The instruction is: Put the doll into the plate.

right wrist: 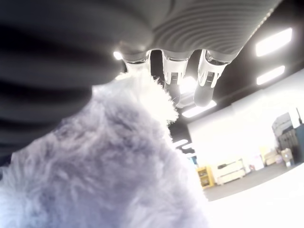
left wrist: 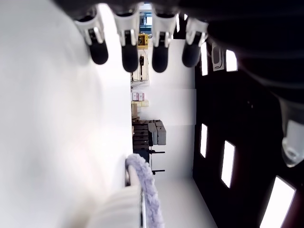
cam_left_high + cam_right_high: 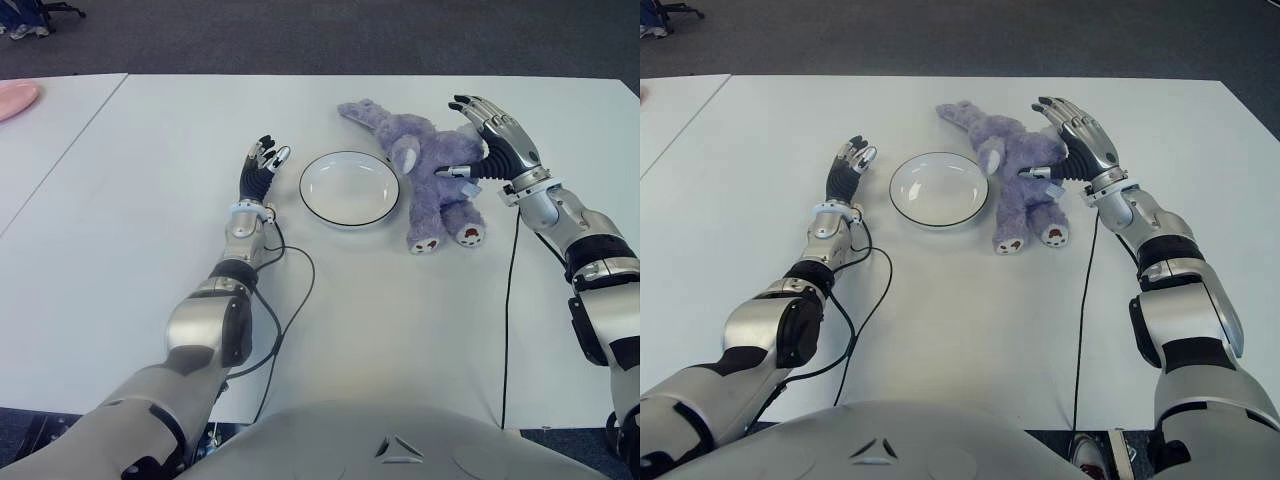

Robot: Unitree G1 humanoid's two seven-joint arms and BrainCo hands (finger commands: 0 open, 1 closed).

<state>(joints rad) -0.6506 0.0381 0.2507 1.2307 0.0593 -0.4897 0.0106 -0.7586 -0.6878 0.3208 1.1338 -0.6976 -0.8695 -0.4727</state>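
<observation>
A purple plush doll [image 3: 428, 170] lies on the white table [image 3: 400, 320], just to the right of a white plate with a dark rim [image 3: 349, 188]. The plate holds nothing. My right hand [image 3: 478, 140] is against the doll's right side, fingers [image 3: 476, 108] spread above its body and thumb near its belly, not closed around it. Purple fur [image 1: 118, 161] fills the right wrist view under the straight fingertips [image 1: 204, 85]. My left hand [image 3: 263, 165] shows left of the plate with its fingers [image 2: 126, 52] extended and nothing in them.
A black cable [image 3: 285, 310] curls from my left forearm across the table. Another cable [image 3: 508, 310] runs down from my right wrist. A second white table [image 3: 40, 150] with a pink object [image 3: 15, 98] stands at the left.
</observation>
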